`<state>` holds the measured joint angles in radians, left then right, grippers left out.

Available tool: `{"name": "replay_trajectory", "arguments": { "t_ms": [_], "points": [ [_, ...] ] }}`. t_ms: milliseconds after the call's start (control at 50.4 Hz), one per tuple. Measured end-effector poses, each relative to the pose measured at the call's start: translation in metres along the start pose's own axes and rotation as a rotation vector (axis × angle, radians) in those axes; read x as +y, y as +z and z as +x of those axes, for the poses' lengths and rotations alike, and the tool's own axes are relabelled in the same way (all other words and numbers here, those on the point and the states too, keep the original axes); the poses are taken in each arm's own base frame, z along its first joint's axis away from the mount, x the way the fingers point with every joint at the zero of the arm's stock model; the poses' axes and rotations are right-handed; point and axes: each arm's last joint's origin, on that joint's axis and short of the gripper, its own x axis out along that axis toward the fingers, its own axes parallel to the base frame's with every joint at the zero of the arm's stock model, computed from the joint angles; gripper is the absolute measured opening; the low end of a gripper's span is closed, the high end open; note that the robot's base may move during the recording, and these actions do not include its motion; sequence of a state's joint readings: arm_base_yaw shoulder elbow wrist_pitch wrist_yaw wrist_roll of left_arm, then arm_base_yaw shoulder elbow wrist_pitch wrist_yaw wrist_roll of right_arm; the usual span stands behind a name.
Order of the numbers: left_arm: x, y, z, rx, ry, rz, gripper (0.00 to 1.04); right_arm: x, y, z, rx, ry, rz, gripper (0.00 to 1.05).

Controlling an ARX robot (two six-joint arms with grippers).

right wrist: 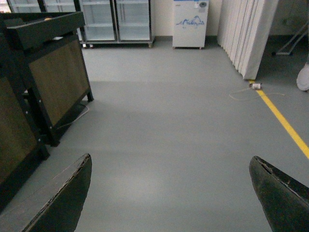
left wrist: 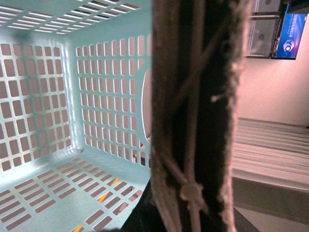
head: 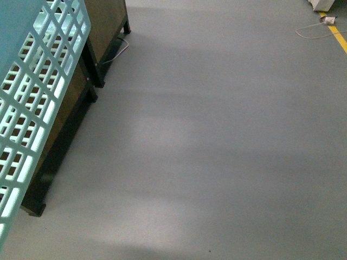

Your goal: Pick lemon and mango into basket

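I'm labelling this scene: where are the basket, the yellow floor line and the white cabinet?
basket (head: 16, 27): front view, plain part of its wall.
yellow floor line (right wrist: 282, 122): right wrist view, middle of the stripe.
white cabinet (right wrist: 189, 26): right wrist view, its front panel.

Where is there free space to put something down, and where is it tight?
Inside the basket, the base in view is bare between its walls; only the handle crosses in front. The floor is free from the dark cabinets to the yellow line. Tight: the strip beside the cabinets, where the basket hangs.
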<state>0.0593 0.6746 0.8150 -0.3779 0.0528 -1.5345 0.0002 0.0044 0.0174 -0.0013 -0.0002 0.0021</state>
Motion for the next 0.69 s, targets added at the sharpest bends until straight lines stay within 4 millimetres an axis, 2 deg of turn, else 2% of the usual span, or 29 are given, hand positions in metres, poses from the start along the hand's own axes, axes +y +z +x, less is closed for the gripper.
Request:
{"name": "replay_trajectory", "arguments": {
  "t_ms": [695],
  "points": [
    [0.0000, 0.0000, 0.0000, 0.000, 0.000, 0.000, 0.04, 0.0000, 0.0000, 0.0000, 0.000, 0.000, 0.001, 0.96]
  ]
}}
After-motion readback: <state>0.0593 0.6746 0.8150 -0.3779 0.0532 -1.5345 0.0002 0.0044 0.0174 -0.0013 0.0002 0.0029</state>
